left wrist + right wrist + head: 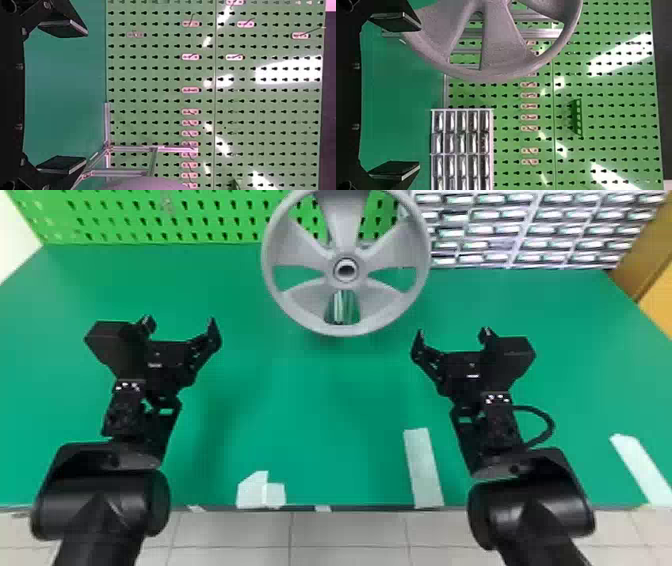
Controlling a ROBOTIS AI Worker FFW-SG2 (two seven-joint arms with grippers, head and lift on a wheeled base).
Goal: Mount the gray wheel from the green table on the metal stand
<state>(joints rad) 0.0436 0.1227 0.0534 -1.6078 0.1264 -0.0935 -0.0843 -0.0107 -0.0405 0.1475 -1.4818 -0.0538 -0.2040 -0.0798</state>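
Your left gripper (pixel 180 325) and right gripper (pixel 452 335) each carry a small pale label, too tiny to read. Both are released: on each, the two fingers stand wide apart, empty. From the hub (pixel 346 282) of the gray wheel (pixel 302 300), your left one hangs at 8 o'clock and your right at 4, both apart from the rim. The wheel is upright at 12 o'clock in your head view, above the far part of the green table (pixel 320 395), rails of the metal stand (pixel 130 149) behind it. Its open face and hub look toward you, axle roughly your way; one spoke points to 12 o'clock, a gap sits at 6. You cannot tell whether it is seated.
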